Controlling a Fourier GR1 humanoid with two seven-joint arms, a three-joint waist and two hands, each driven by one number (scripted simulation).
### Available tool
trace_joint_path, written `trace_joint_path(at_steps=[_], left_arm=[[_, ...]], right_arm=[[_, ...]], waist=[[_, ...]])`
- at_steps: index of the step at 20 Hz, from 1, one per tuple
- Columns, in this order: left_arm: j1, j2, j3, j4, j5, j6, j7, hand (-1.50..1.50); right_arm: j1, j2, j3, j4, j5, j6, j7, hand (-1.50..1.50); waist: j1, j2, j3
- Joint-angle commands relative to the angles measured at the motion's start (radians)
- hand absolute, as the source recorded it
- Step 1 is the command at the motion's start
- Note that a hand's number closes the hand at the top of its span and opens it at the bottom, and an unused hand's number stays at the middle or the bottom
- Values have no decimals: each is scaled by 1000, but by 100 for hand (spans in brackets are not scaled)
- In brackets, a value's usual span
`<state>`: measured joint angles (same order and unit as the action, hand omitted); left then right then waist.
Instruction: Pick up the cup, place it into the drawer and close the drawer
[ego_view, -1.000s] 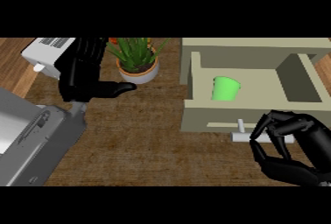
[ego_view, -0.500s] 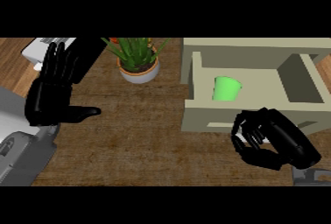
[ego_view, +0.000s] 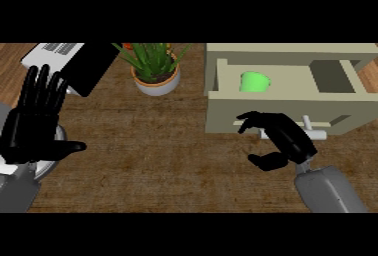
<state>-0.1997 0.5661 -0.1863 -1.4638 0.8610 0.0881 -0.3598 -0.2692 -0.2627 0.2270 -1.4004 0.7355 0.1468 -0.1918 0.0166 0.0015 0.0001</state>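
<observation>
A green cup (ego_view: 255, 82) lies inside the open beige drawer (ego_view: 229, 115) at the upper right. My right hand (ego_view: 284, 140) hovers just in front of the drawer's front panel, left of its white handle (ego_view: 313, 131), fingers curled and holding nothing. My left hand (ego_view: 35, 120) rests at the left edge with its fingers straight and pointing up.
A potted green plant (ego_view: 155, 70) stands at the top centre, left of the drawer. A white and black appliance (ego_view: 74, 62) sits at the top left behind my left hand. Brown countertop (ego_view: 162, 160) lies between the two hands.
My right hand moved left and up towards the drawer front. My left hand lowered and straightened at the left edge. The view barely shifted, so the drawer and plant sit about as far right as before.
</observation>
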Motion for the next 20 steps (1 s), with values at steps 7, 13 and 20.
trace_joint_path(at_steps=[7,13,20], left_arm=[[111,-2,97,-1,-19,-152,-26,-150],[159,-18,157,0,-35,-199,-13,-150],[111,-68,121,39,-71,-214,-25,-150]], right_arm=[[-265,65,-85,569,89,-144,-163,-150],[-404,43,-167,779,61,-118,-265,-150],[-622,7,-242,1093,61,-125,-339,-150]], waist=[[9,6,1],[3,3,0],[37,19,2]])
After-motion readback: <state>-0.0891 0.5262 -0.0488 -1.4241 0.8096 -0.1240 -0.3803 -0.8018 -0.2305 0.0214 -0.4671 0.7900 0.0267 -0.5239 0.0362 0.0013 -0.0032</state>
